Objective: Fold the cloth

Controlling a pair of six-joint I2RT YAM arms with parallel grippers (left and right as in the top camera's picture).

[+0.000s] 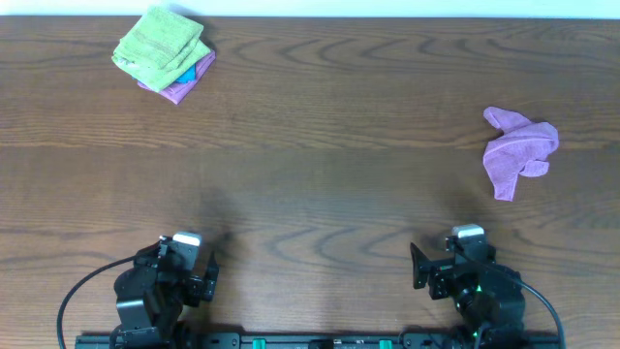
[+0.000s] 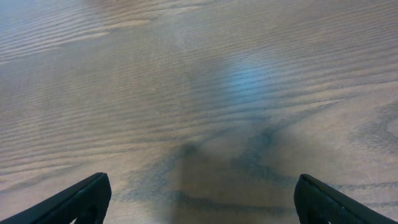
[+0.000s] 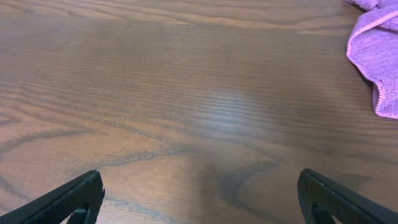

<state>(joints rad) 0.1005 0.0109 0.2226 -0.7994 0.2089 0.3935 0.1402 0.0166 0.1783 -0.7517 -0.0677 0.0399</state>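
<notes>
One crumpled purple cloth [image 1: 520, 148]. One stack of three folded cloths [image 1: 163, 50]: one green, one blue, one purple. Two black grippers: left gripper [image 2: 201, 190], right gripper [image 3: 199, 183]. One brown wooden table [image 1: 320, 165].

Purple cloth [image 3: 382, 62] is running off the right edge, ahead of the right gripper's [image 3: 200, 180] fingers. Left gripper's [image 2: 202, 180] fingers and these are being cropped below.

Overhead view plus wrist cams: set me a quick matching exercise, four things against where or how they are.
1 purple cloth
2 green-topped stack
3 left hand
4 right hand

A folded, far-left corner
B crumpled, right side
C open, purple cloth ahead
D open, only tabletop ahead

Pairs: 1-B, 2-A, 3-D, 4-C
</notes>
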